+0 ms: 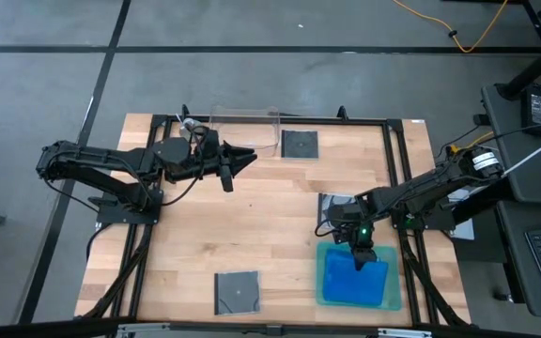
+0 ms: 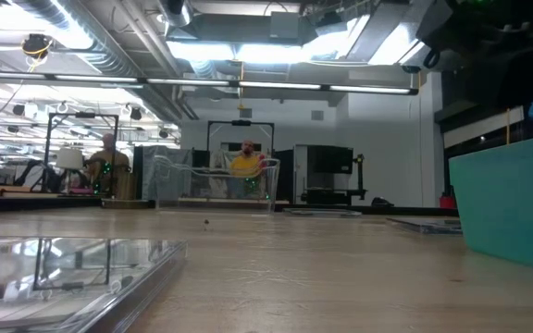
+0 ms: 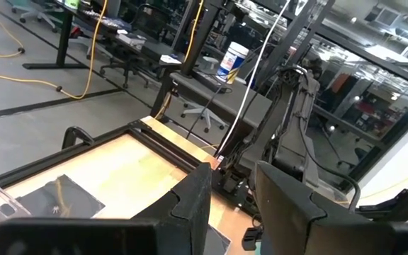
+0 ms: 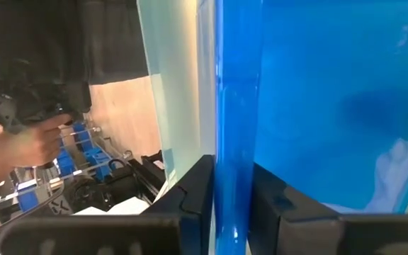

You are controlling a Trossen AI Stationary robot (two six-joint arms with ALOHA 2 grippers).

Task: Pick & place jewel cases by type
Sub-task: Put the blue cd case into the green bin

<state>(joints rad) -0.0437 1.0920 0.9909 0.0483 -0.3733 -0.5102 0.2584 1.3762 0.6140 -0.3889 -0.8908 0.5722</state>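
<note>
We see the right gripper (image 1: pixel 363 258) low over the green tray (image 1: pixel 394 299) at the worktop's near right corner. The right wrist view shows its two fingers (image 4: pixel 193 191) set on either side of the edge of a blue jewel case (image 4: pixel 317 106), so we read the jaws as closed on that case, though whether they are already easing off we cannot tell. The blue case (image 1: pixel 355 277) lies in or just above the tray; how many blue cases are stacked there we cannot tell.

The left gripper (image 1: pixel 242 161) hovers near the far edge, beside the clear tub (image 1: pixel 244 120), with nothing between its fingers (image 3: pixel 190 202), which stand parted.

Three dark square cases are not yet sorted, as far as we can judge. One dark case (image 1: pixel 299 144) lies at the far edge just right of the tub, a second (image 1: pixel 338 208) sits near the right edge, partly under the right arm, and a third (image 1: pixel 238 291) rests at the near edge, left of the tray.

We judge the blue group to be nearly or fully placed, with the dark cases still left, presumably bound for the tub.
</note>
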